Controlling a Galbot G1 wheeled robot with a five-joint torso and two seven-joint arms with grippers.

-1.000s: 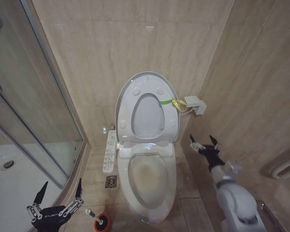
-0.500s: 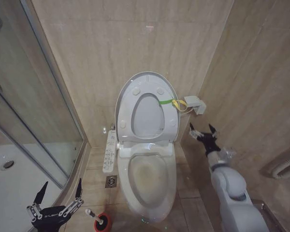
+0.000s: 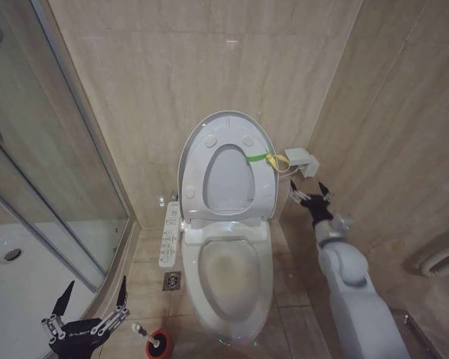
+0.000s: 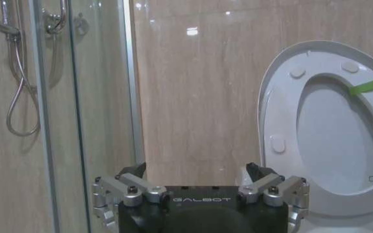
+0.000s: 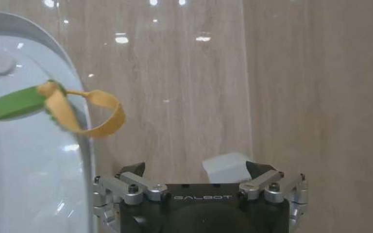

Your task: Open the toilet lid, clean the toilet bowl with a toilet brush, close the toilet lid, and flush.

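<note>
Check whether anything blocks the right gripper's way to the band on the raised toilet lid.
Nothing visible does. The right gripper, fingers open, hovers beside the upright toilet lid, just below the green-and-yellow band with open air between. A white wall box sits right next to the band, close to that path but not across it.

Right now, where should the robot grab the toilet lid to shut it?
Probably by the yellow loop of the band tied at the toilet lid's edge. The lid stands upright against the wall, and the loop sticks out sideways toward the right gripper, which is open beside it.
</note>
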